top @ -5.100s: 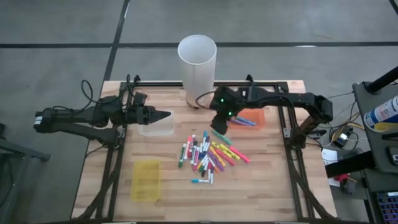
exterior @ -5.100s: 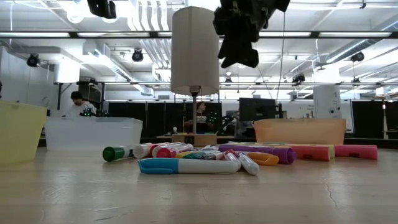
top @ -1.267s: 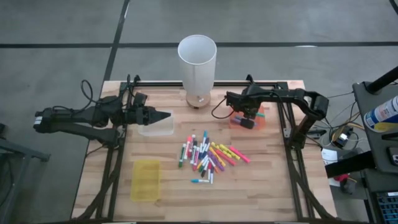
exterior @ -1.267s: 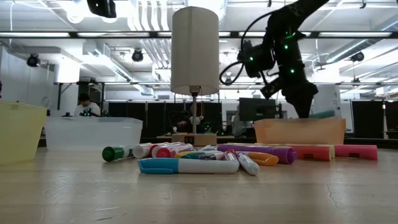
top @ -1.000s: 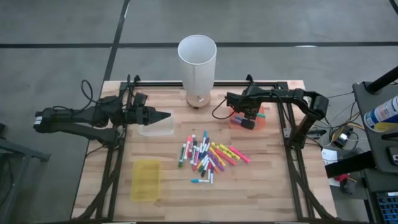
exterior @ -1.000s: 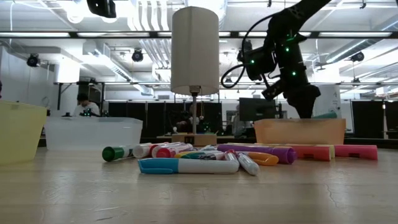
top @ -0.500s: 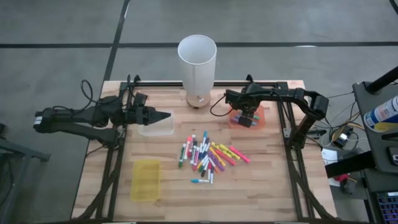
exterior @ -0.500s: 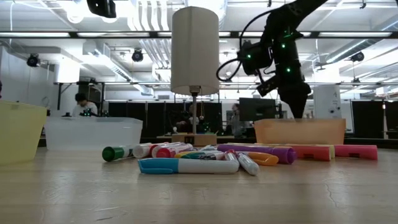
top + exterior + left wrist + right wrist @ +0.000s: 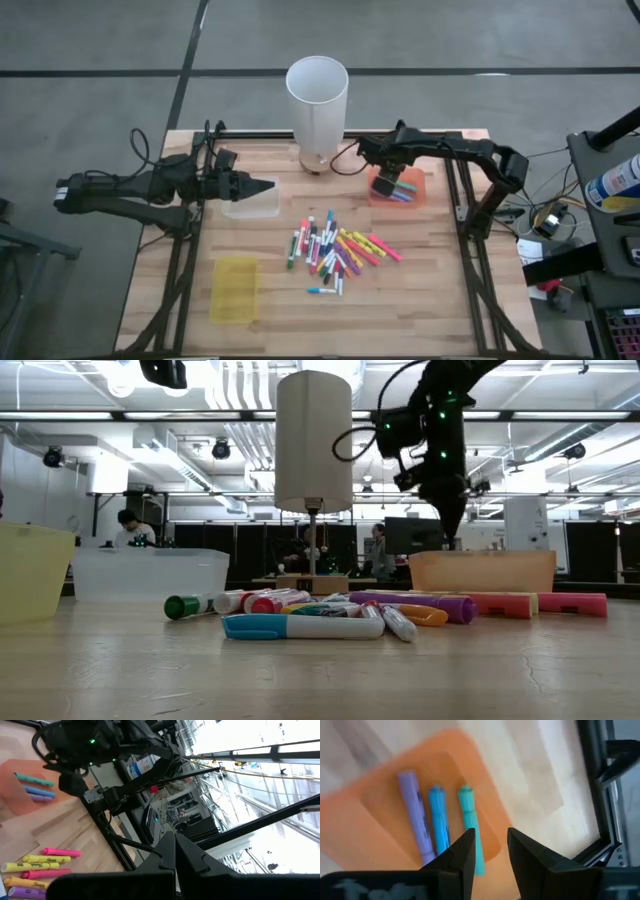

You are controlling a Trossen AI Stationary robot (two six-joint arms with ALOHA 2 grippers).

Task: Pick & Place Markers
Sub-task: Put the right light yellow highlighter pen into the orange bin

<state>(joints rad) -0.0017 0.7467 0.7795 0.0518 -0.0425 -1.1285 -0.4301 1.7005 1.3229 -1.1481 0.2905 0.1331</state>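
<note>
I have the right gripper point(image 9: 384, 186) hanging over the orange tray point(image 9: 418, 186) at the far right of the table, and its wrist camera looks straight down into that tray. The two dark fingers point(image 9: 461, 855) stand apart with a clear gap between them and nothing in it, so I read the pincer as part open and empty. In the tray lie three markers side by side: a purple one point(image 9: 415, 815), a blue one point(image 9: 439, 820) and a teal one point(image 9: 470, 827), all flat on the tray floor. I judge this to be the release end of a place: a marker is down and the hand is free.

The rest of the markers point(image 9: 335, 250) sit in a loose heap at the middle of the table, nearer to me than the tray and well apart from it. The next move, as I see it, calls for lifting clear of the tray wall, swinging left and nearer to the heap, and picking an outlying pen whose barrel the fingers can straddle without nudging its neighbours.

The left gripper point(image 9: 262, 186) waits at the far left beside the clear tray point(image 9: 250, 205), fingers shut on nothing.
</note>
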